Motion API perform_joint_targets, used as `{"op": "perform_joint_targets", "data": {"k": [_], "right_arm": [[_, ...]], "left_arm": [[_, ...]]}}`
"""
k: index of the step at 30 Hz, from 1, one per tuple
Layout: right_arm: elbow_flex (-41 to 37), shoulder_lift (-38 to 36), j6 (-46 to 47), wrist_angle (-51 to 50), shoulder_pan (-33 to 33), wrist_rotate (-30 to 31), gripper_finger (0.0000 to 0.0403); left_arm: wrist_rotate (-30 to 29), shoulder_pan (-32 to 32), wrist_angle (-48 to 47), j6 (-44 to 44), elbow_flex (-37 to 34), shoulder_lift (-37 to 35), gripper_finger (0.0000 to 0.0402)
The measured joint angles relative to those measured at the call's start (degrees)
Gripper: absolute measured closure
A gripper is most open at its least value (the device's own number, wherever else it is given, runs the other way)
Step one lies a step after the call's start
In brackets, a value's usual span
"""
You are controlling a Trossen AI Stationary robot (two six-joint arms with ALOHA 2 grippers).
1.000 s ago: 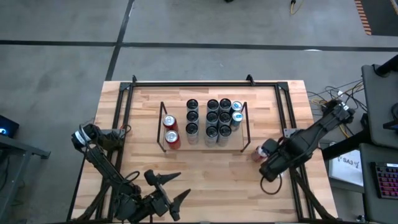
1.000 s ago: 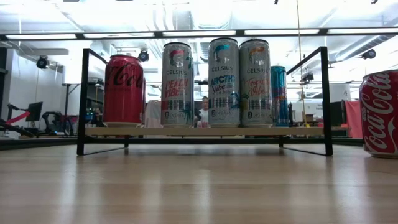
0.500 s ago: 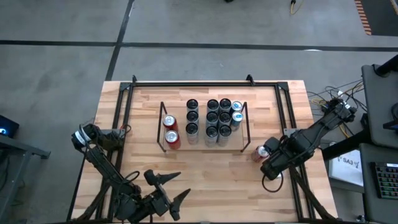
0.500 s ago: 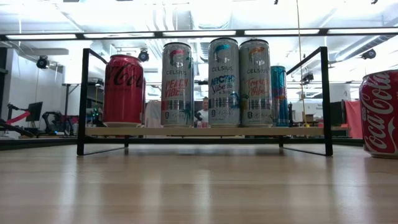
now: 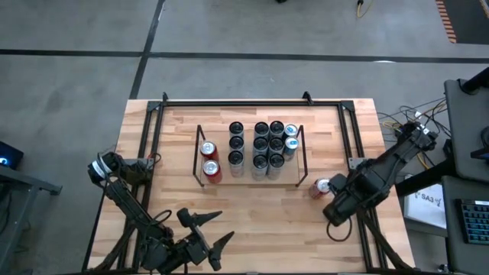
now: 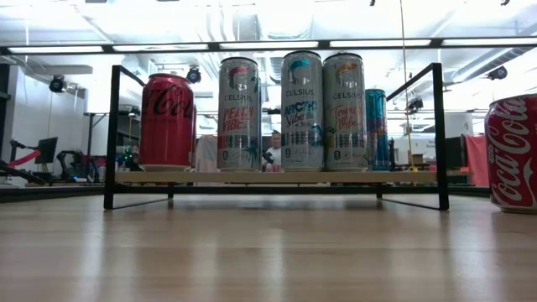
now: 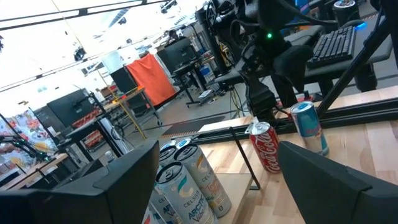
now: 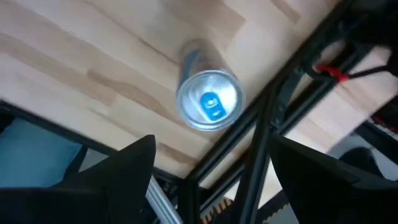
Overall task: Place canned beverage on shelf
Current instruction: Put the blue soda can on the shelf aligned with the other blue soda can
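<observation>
Overhead and table-level views of a light wood-plank tabletop [image 5: 252, 210] bordered by a black tubular frame [image 5: 252, 101]. The shelf [image 5: 299, 156], a low rack with thin black wire end frames and a pale wood base, stands near the table's centre. It carries two squat red cola cans [image 5: 208, 160] at its left end and rows of tall, slim silver cans [image 5: 260, 150] with printed sleeves toward its right end; a slender blue can [image 6: 376, 130] stands behind them.

A further red cola can [image 5: 322, 186], cylindrical with a bright metal lid, stands upright on the table just off the shelf's right end, toward the right edge. A blue-and-silver can [image 8: 208, 102] with a blue pull tab stands beside the frame rail at the right edge, directly under the right gripper [image 8: 208, 186]. That gripper's dark, wedge-shaped fingers are spread apart and empty.

The left gripper [image 5: 205, 229] rests at the near-left corner, its fingers likewise spread wide and holding nothing.
</observation>
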Motion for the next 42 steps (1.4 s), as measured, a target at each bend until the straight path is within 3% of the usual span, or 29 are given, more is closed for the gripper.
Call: {"op": "perform_joint_targets", "data": {"k": [14, 42], "right_arm": [[-1.13, 3.3, 1.15, 1.41, 3.25, 2.7, 0.0094], [-17.2, 3.45, -1.39, 15.22, 3.25, 2.59, 0.0104]], "left_arm": [[-0.01, 0.0, -0.04, -0.43, -0.04, 0.07, 0.0091], [-0.01, 0.02, -0.07, -0.67, -0.04, 0.15, 0.0091]]}}
